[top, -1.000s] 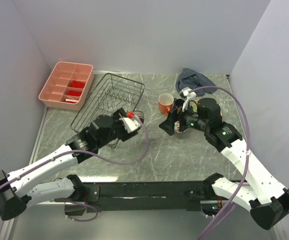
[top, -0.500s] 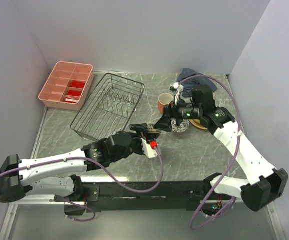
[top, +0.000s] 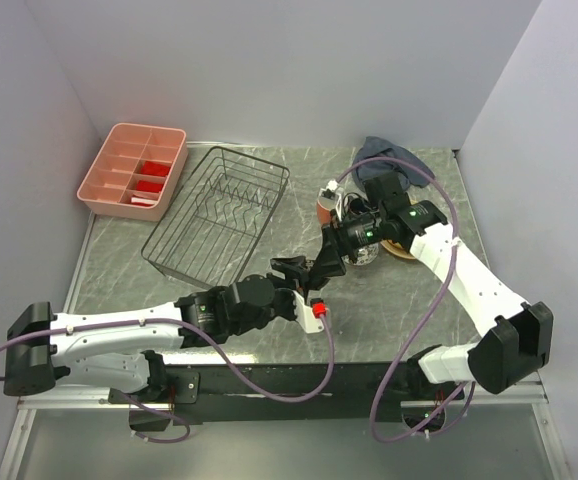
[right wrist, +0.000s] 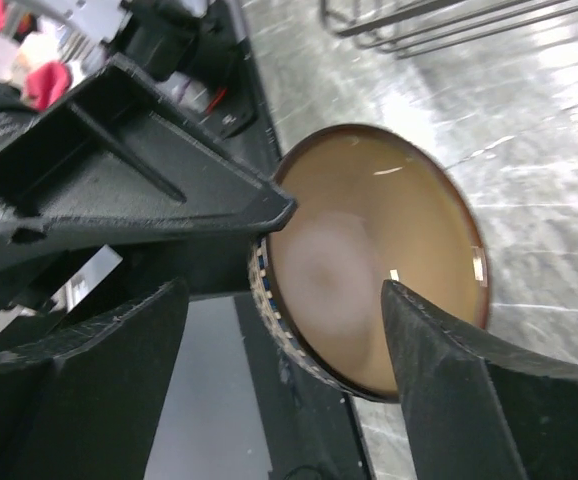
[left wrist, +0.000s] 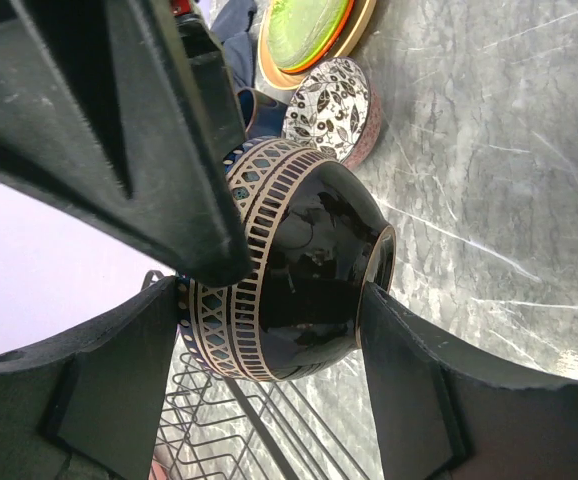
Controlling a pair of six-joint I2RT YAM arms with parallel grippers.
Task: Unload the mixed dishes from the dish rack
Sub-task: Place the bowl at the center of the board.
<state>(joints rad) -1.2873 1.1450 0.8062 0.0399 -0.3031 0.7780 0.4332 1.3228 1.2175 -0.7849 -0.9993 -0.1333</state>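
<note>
The dark brown bowl [left wrist: 309, 270], with a tan patterned band and a tan inside [right wrist: 379, 250], hangs above the table's front middle. My left gripper [left wrist: 269, 295] is shut on it, one finger at the rim and the other on the foot. My right gripper [right wrist: 287, 290] is open and straddles the same bowl, meeting the left gripper [top: 297, 272] from the right [top: 327, 262]. The black wire dish rack [top: 224, 210] stands behind, with no dishes showing in it. The lime green plate [left wrist: 309, 25] lies on the tan plate [top: 404, 250], beside the pinkish bowl [left wrist: 334, 95] and the dark blue cup [left wrist: 259, 105].
A pink compartment tray [top: 134, 170] with red pieces sits at the back left. A grey-blue cloth [top: 394, 155] lies at the back right. The orange mug [top: 322, 207] peeks out behind my right arm. Side walls close in on both sides.
My left arm has carried the bowl from beside the rack to the front middle. My right arm has swung left from the set-down dishes, and its jaws now straddle the bowl, slightly narrower.
</note>
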